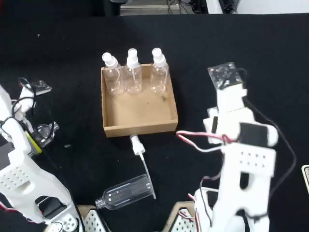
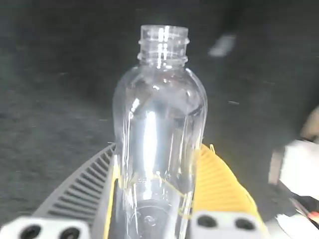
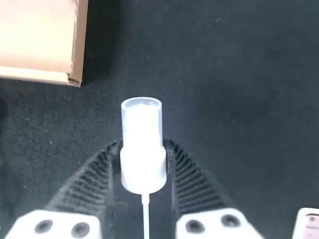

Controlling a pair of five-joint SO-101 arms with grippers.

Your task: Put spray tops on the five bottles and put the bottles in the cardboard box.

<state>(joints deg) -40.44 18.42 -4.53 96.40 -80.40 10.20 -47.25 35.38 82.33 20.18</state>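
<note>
Left wrist view: the left claw [image 2: 159, 152] is clamped low on a clear uncapped bottle [image 2: 159, 94], probably light, thin-walled and slippery, best squeezed gently at mid-body; the right claw [image 3: 143, 149] pinches a spray top [image 3: 142, 122] by its stiff collar, near the cardboard box [image 3: 40, 50].

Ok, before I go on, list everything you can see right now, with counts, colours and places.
table: one, black
cardboard box: one, brown, middle of the table
capped bottles: three, clear with white spray tops, upright in a row along the box's far wall
lying bottle: one, clear, no top, on its side on the table, nearer than the box
loose spray top: one, white, on the table just by the box's near wall
held bottle: one, clear, no top, in the left gripper
held spray top: one, white, in the right gripper
left gripper: grey and yellow fingers, partly open
right gripper: black fingers, shut
</note>
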